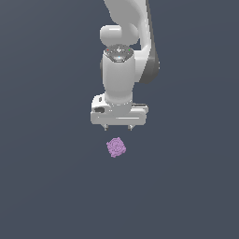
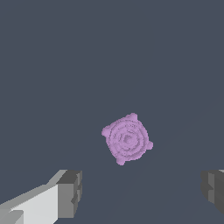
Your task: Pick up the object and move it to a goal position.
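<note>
On my exterior view, nothing sits toward the left but the flat dark blue-grey surface (image 1: 42,186). In the middle, the white arm (image 1: 122,70) comes down from the top of the picture, its wrist pointing straight down. The gripper (image 1: 118,127) hangs at the end of it, and I see only two short finger stubs poking out under the wide white hand. Just beneath the gripper, apart from it and not touched, lies the object (image 1: 116,147), a small light-purple lump with a swirled, bumpy face, turned so its corners point up and down.

On the wrist view, one grey finger pad (image 2: 71,193) stands at one edge, then the object (image 2: 127,139) shows in open ground, showing concentric rings and little knobs at its corners, then the other pad (image 2: 213,189) at the far edge. The jaws stand spread wide, well wider than the object, and they hold nothing.
</note>
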Controlling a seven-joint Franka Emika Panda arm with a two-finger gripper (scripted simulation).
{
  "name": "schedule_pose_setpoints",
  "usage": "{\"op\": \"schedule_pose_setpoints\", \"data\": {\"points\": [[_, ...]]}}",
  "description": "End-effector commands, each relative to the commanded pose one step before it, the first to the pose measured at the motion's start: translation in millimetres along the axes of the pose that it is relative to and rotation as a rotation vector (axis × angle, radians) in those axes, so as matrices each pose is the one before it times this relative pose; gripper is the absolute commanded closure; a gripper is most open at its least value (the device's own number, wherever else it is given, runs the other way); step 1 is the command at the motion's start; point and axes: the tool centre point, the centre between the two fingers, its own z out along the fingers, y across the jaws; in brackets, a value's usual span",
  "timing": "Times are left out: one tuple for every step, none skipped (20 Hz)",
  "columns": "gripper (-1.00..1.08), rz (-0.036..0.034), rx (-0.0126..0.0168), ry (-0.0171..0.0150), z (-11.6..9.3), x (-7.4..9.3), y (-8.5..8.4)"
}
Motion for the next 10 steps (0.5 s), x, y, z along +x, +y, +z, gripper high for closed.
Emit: {"op": "schedule_pose_setpoints", "data": {"points": [[-0.92,0.0,0.0,0.0,0.0,0.0,0.01],[-0.92,0.0,0.0,0.0,-0.13,0.16,0.18],[-0.92,0.00072,-0.00091,0.00075,-0.86,0.36,0.85],[-0.92,0.00092,-0.00109,0.00091,-1.22,0.64,1.27],[-0.92,0.00143,-0.00165,0.00138,-1.78,0.87,1.83],[-0.92,0.00176,-0.00194,0.00164,-2.21,1.12,2.26],[-0.92,0.0022,-0.00227,0.00196,-2.6,1.26,2.62],[-0.92,0.00198,-0.00185,0.00164,-2.19,1.05,2.17],[-0.92,0.00165,-0.00137,0.00126,-1.69,0.78,1.63],[-0.92,0.0013,-0.00092,0.00089,-1.18,0.52,1.1]]}}
